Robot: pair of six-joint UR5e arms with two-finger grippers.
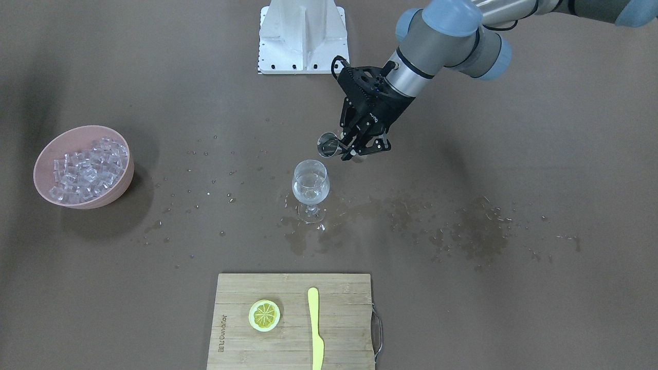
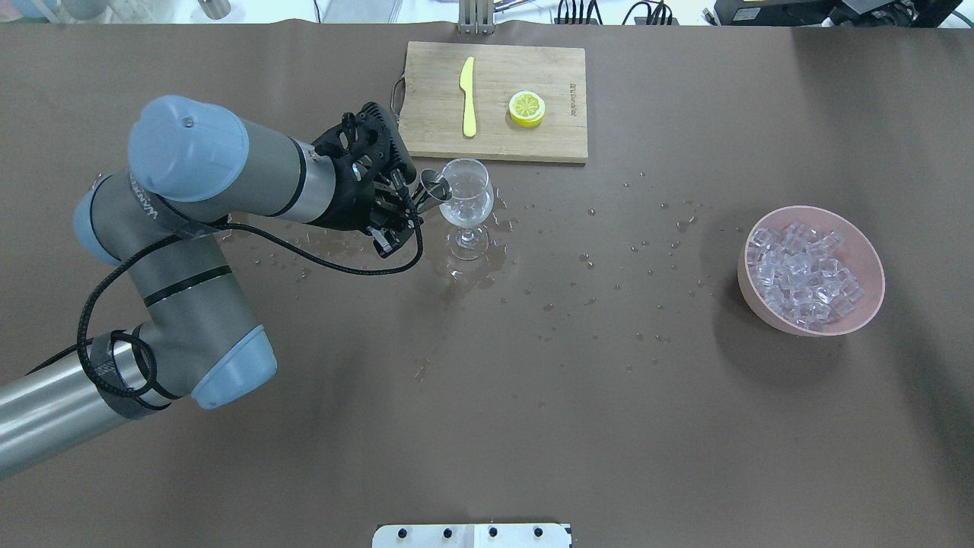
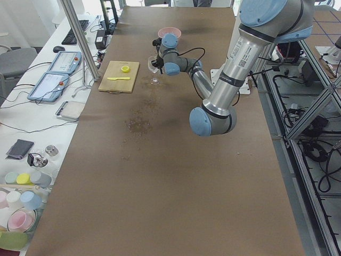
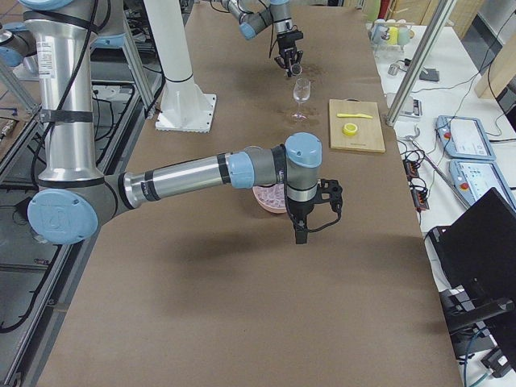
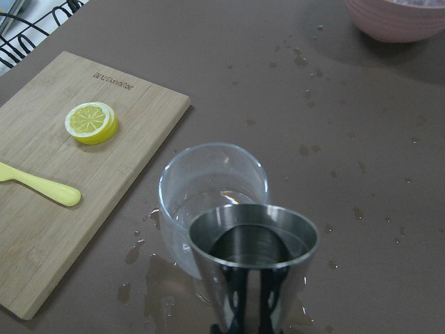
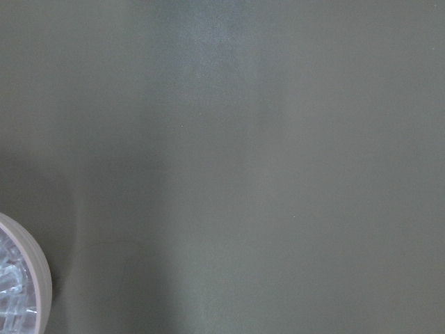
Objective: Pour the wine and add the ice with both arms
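Only side-on: right end effector.

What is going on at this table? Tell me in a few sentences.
The left gripper holds a small steel cup tipped above the wine glass, which has some clear wine in it. Spilled drops dot the table. The ice lies heaped in the pink bowl. The right gripper hangs beside that bowl; I cannot tell if it is open.

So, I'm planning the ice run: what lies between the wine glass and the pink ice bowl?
Only scattered droplets on otherwise bare table lie between the wine glass and the pink bowl of ice, seen in the overhead view.
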